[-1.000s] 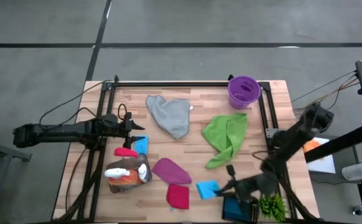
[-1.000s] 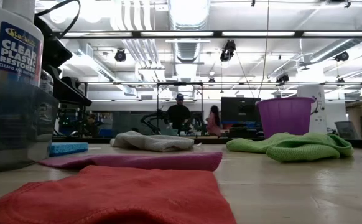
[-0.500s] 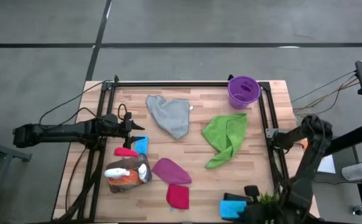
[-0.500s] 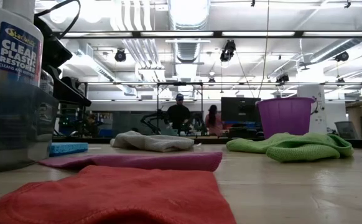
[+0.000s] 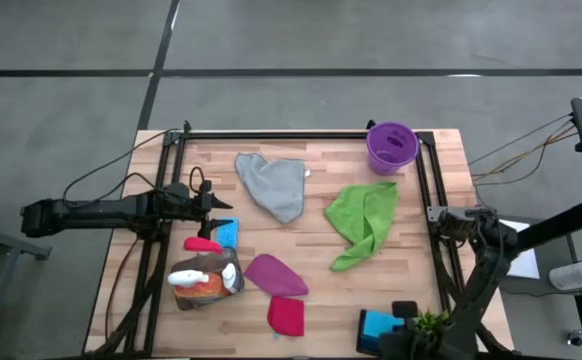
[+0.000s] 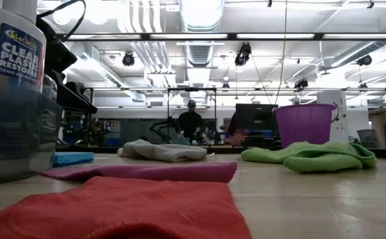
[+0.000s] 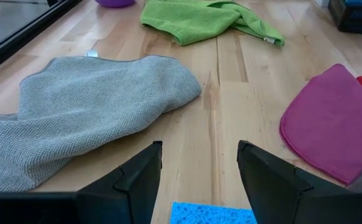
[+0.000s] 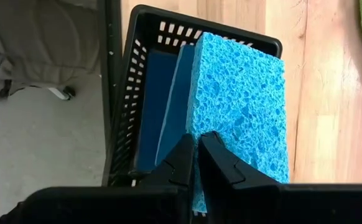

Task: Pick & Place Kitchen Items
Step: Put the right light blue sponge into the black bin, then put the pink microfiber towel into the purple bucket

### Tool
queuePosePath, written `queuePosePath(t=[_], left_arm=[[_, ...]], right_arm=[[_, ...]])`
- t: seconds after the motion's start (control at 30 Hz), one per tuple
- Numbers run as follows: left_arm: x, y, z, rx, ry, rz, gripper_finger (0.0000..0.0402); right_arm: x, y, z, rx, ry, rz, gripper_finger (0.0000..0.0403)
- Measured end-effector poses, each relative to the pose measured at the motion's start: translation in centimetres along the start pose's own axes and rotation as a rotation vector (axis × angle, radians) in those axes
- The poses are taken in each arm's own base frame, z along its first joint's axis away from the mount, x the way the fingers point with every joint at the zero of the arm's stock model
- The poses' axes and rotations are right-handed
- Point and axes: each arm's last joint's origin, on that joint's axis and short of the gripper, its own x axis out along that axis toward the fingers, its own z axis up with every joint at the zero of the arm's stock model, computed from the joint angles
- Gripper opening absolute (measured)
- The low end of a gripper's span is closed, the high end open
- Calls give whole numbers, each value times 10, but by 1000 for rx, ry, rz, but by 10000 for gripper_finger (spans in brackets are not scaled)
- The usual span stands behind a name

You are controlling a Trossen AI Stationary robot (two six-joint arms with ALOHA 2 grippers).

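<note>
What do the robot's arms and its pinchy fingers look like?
Both arms are dark, nearly black, built from long thin tube sections with chunky round joints. The left arm has black cables trailing off it. Each ends in a tool with two flat, black, wedge-shaped fingers. The left tool and the right tool look plain, with no markings visible.

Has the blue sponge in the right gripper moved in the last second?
Yes. In the high view the blue sponge, pinched by the right gripper, went from beside the red cloth toward the table's near right corner, over the black basket by the plant.
</note>
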Motion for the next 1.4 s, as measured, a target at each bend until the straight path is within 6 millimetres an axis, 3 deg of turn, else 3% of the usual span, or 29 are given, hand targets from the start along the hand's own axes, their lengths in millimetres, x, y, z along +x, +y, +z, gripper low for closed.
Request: queuePosePath(t=[0.47, 0.7, 0.83, 1.17, 1.27, 1.4], left_arm=[[0, 0, 0, 0, 0, 0, 214], [0, 0, 0, 0, 0, 0, 214], [0, 0, 0, -1, -1, 1, 214], [0, 0, 0, -1, -1, 1, 214], [0, 0, 0, 0, -1, 1, 214], [0, 0, 0, 0, -1, 1, 214]], right_arm=[[8, -2, 5, 60, 21, -5, 18], [23, 1, 7, 98, 107, -6, 23], [28, 1, 9, 116, 129, -12, 74], [24, 2, 13, 126, 144, 14, 270], [17, 3, 16, 127, 141, 17, 303], [8, -2, 21, 121, 65, -49, 316]])
